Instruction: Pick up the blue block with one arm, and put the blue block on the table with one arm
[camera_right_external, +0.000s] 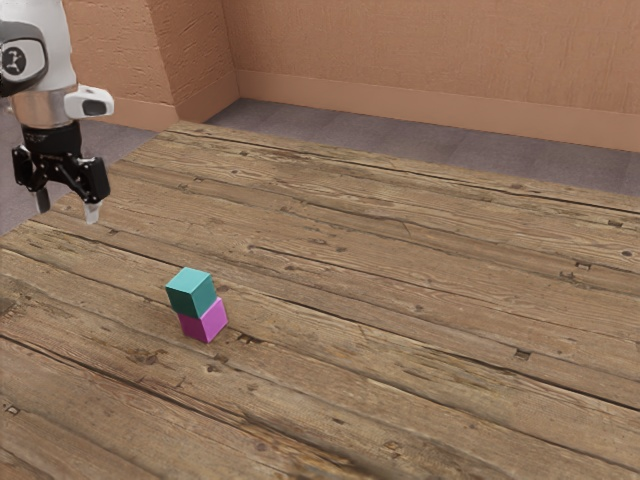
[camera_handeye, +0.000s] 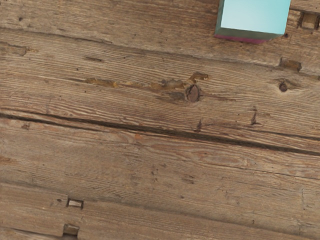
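Blue block (camera_right_external: 190, 292): on top of 1 pink block (camera_right_external: 206, 322)
Gripper (camera_right_external: 67, 206): empty, 2 fingers spread, well apart from both
Approach: center above, square to the blue faces
Grip: blue only, then straight up

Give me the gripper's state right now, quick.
Gripper: open, its fingers apart, holding nothing; the blue block sits on the pink block.

Pincer (camera_right_external: 67, 210) pointing down, fingers (camera_right_external: 92, 213) spread apart
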